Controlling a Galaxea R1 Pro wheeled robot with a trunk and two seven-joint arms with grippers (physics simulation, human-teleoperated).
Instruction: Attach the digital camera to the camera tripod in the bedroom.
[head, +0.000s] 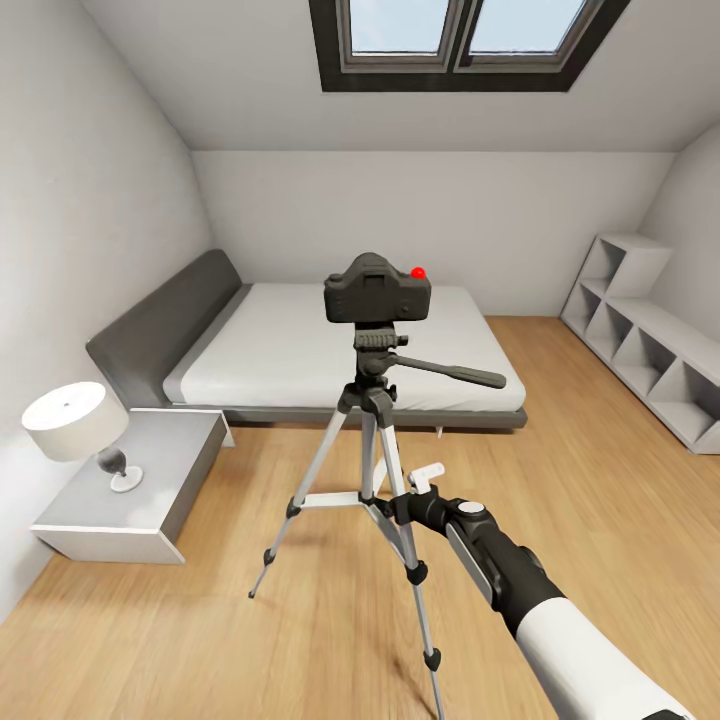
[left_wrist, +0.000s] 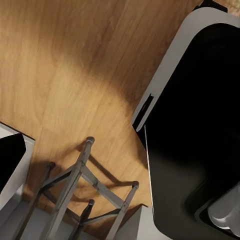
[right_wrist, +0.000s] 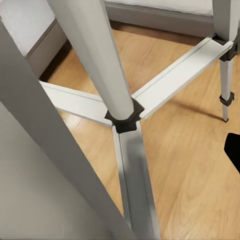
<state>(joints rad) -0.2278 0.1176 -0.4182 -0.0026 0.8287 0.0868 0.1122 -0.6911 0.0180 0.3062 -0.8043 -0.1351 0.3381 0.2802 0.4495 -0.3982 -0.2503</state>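
As seen from the head, the digital camera sat upright on the black pan head of the camera tripod, its red dot on top, with the long handle reaching toward the robot's right. The tripod stood on the light wood floor of the bedroom, between the robot and the low grey bed. White walls rose to a sloped ceiling with a dark-framed skylight. A grey nightstand bearing a white-shaded lamp stood at the left, white cube shelving at the right. The right hand lay just beside the tripod's near leg at brace level; whether its fingers were spread or pressed together could not be told.

Seen from the left wrist, the legs and crossbars of a four-legged piece of furniture stood on the floor beside the robot's dark body.

Seen from the right wrist, the tripod's centre column met the black hub of three silver braces above the floor.
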